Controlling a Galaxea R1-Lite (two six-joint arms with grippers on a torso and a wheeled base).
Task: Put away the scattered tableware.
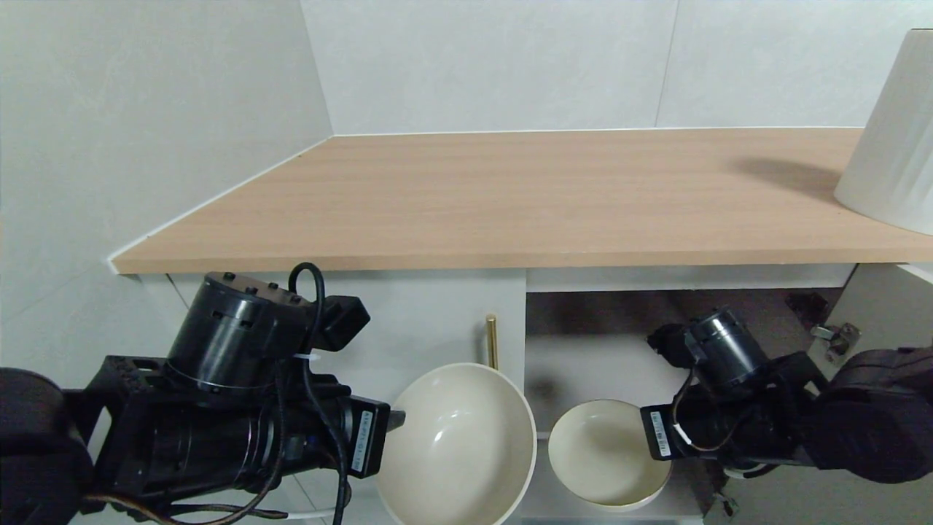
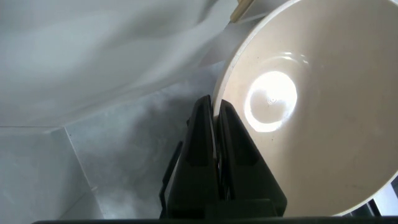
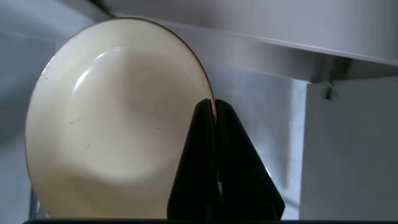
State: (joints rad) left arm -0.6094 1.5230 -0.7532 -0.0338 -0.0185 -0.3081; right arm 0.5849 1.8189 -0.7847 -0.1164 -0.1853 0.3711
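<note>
Large bowl [image 1: 459, 445] in left hand [image 2: 216, 112], small bowl [image 1: 601, 452] in right hand [image 3: 214, 107]

The wooden surface [image 1: 525, 197] runs from the wall corner on the left across to the right edge of the head view, with pale walls behind it and along its left side. One thing stands on it: a white, cone-shaped object [image 1: 889, 138], perhaps a lampshade, at the far right end, throwing a soft shadow to its left. Under the surface sits a white cabinet [image 1: 437, 313], and its right-hand compartment [image 1: 605, 313] is open.
</note>
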